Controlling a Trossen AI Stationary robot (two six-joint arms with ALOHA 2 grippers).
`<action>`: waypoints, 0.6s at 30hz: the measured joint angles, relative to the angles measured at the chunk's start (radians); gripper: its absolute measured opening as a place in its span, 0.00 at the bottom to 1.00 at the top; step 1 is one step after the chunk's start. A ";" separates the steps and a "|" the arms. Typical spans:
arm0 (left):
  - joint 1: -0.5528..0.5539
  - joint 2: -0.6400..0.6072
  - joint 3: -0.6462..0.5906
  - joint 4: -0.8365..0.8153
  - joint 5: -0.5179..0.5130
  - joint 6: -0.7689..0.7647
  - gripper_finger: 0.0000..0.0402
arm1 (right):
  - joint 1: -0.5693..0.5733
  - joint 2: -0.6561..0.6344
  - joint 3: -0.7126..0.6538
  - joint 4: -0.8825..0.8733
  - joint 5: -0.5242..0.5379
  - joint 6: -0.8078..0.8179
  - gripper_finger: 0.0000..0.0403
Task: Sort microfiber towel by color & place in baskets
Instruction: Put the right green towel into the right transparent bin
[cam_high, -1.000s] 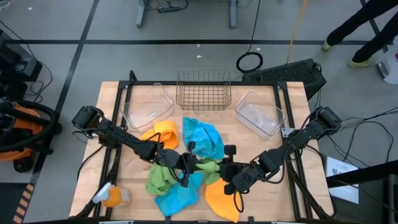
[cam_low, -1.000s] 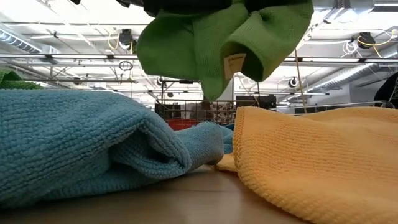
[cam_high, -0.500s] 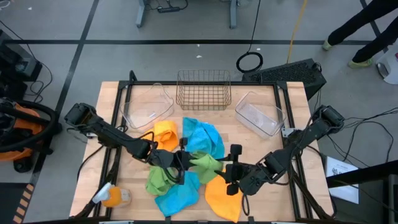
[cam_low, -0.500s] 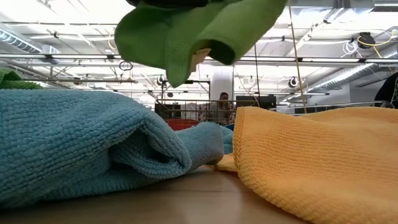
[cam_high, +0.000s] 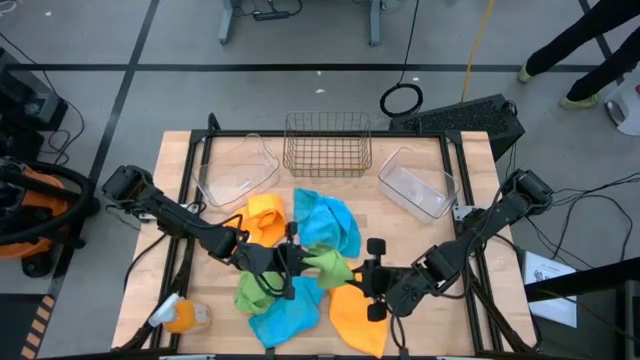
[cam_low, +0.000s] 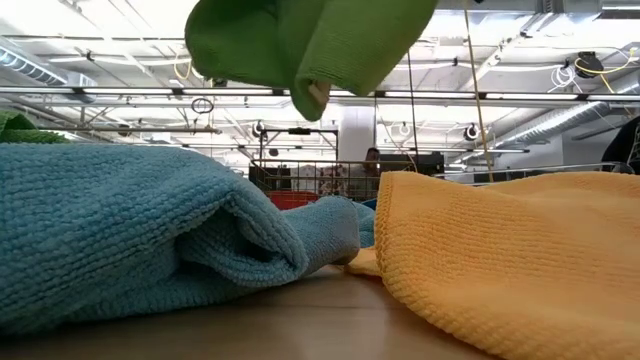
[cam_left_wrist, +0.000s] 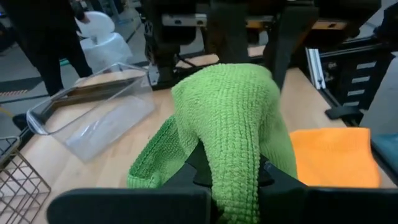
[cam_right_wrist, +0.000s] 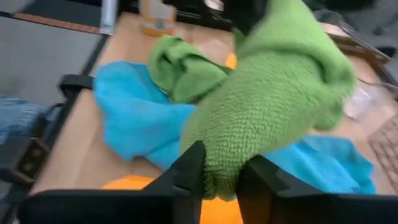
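Observation:
Both grippers meet over the table's middle on one green towel. My left gripper is shut on its left end and my right gripper is shut on its right end. In the low view this towel hangs clear above the table. A second green towel lies crumpled beside two blue towels and two orange ones. Along the far edge stand a clear bin, a copper wire basket and another clear bin. My left gripper pinches a bunched fold at the green towel's left end between its two fingers, coming from the table's left. The cloth bulges up over the fingers and hides their tips. My right gripper pinches a bunched fold at the towel's right end between both fingers, coming from the table's right. The towel is lifted clear, and a corner with a tag hangs down.
An orange bottle lies at the near left corner. In the low view the blue towel and orange towel rise as mounds under the held cloth. A person's legs show beyond the far right of the table.
Both grippers have raised the green towel, and its hanging corner has climbed well above the blue and orange towels. My left gripper has shifted a little toward the table's left. The cloth has spread out more between the two grippers.

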 joint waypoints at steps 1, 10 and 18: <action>0.000 0.000 0.000 0.001 0.000 0.002 0.06 | 0.000 0.000 0.000 0.020 -0.016 -0.023 0.16; 0.002 0.005 0.000 0.059 0.015 0.005 0.06 | 0.003 0.002 0.000 0.113 0.030 -0.186 0.21; 0.002 0.006 0.000 0.086 0.028 0.032 0.06 | 0.005 0.002 0.000 0.219 0.054 -0.274 0.32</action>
